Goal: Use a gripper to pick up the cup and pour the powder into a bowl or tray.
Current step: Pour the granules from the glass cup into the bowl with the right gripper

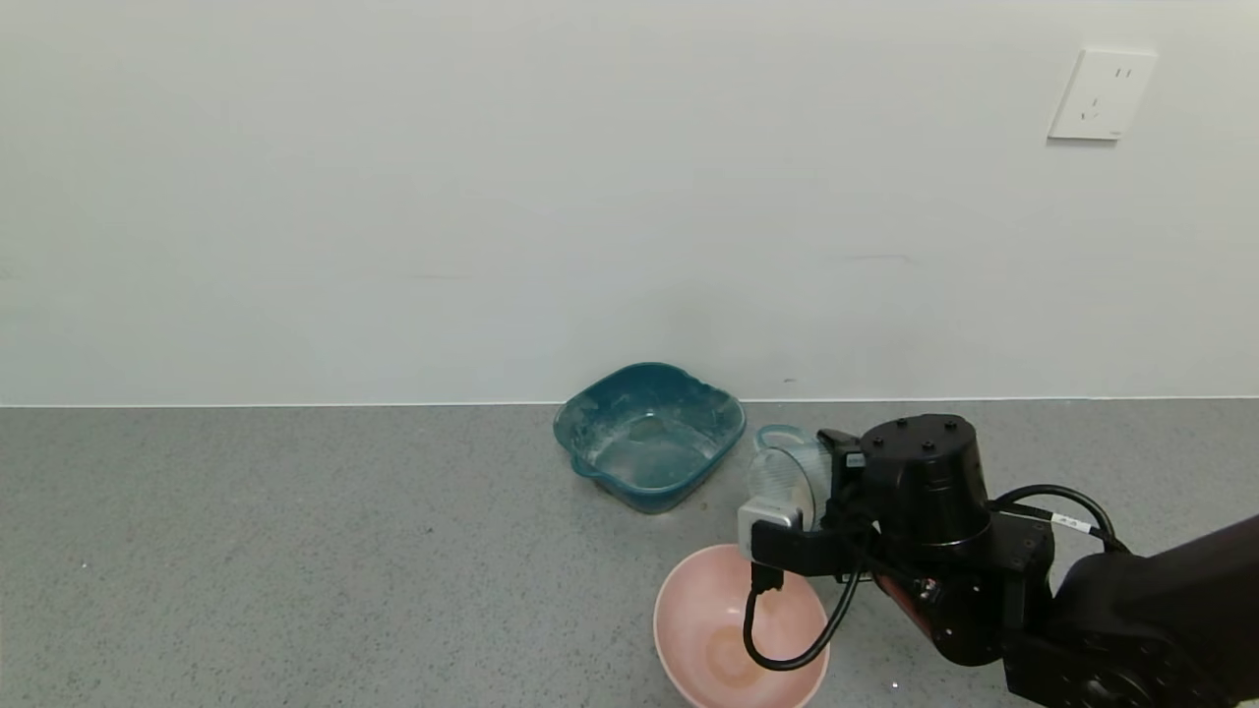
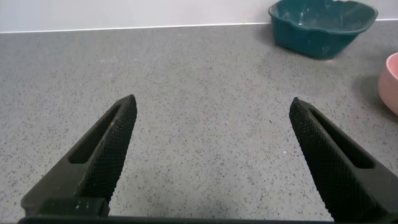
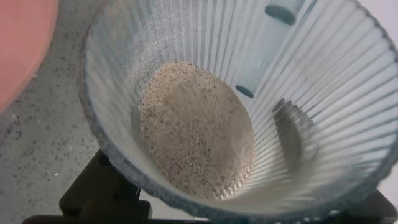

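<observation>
Ribbed cup in right claw

Head view: looks forward and down from above at a grey speckled counter that meets a pale wall; the right arm enters from the lower right.
Left wrist view: sits low, facing along the counter between the open fingers of the left gripper toward the wall.
Right wrist view: very near, peering straight into the tilted cup and its powder.
Shared: the teal basin in head and left wrist views; the pink bowl in all three.
</observation>
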Robot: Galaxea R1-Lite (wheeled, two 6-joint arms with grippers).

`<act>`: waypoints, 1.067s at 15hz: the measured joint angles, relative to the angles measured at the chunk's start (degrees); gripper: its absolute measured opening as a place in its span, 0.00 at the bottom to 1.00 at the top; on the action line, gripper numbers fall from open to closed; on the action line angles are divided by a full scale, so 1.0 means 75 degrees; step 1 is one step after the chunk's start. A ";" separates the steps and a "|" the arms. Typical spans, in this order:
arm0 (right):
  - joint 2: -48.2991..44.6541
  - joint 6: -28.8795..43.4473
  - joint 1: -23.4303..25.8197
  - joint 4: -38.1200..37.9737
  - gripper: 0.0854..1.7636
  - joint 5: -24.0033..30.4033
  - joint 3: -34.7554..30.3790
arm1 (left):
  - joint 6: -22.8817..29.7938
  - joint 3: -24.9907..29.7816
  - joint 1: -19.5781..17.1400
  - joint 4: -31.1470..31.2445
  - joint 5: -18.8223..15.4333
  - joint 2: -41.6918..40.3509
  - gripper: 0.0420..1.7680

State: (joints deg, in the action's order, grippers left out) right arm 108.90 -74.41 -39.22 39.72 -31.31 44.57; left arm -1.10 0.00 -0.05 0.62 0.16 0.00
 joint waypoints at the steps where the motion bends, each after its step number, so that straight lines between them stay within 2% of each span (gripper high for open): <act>1: 0.0000 -0.0159 -0.0029 -0.0003 0.75 -0.0093 -0.0020 | 0.0000 0.0000 0.0000 0.0000 0.0000 0.0000 1.00; 6: 0.0003 -0.1008 -0.0213 0.0010 0.75 -0.0559 -0.0117 | 0.0003 0.0000 -0.0003 0.0000 0.0000 0.0000 1.00; 10: 0.0041 -0.1427 -0.0315 -0.0003 0.75 -0.0595 -0.0154 | 0.0026 0.0000 0.0000 0.0000 0.0000 0.0000 1.00; 14: 0.0046 -0.2167 -0.0364 0.0011 0.75 -0.0597 -0.0177 | 0.0000 0.0000 -0.0003 0.0000 0.0000 0.0000 1.00; 16: 0.0029 -0.2662 -0.0390 0.0065 0.75 -0.0831 -0.0158 | 0.0015 0.0000 -0.0003 0.0000 0.0000 0.0000 1.00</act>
State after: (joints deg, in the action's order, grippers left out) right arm 109.12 -94.38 -42.14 40.20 -37.53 43.39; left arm -0.99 0.00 -0.07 0.62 0.16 0.00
